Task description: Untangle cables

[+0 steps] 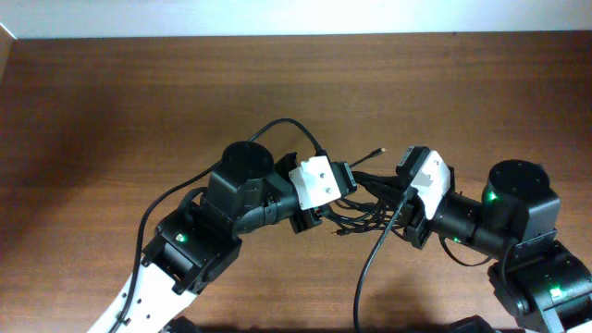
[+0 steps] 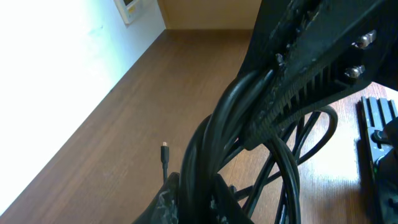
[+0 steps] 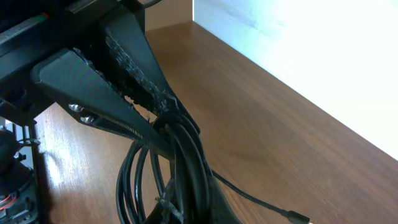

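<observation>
The cables (image 1: 370, 202) are a bundle of thin black cords held between my two grippers at mid-table, with loops hanging towards the front. One loose plug end (image 1: 379, 150) sticks out behind the bundle. My left gripper (image 1: 351, 185) is shut on the bundle's left side. In the left wrist view its jaws (image 2: 196, 177) clamp the cords (image 2: 217, 124), and the plug end (image 2: 165, 147) hangs in the air. My right gripper (image 1: 403, 191) is shut on the right side. In the right wrist view its jaws (image 3: 189, 193) clamp the cords (image 3: 186, 143) close to the left gripper's fingers (image 3: 124, 81).
The brown wooden table (image 1: 139, 102) has a white wall along its far edge (image 1: 296, 18). Thicker black arm wires (image 1: 370, 268) arc over the table by each arm. The right arm's base (image 1: 518, 194) stands at the right.
</observation>
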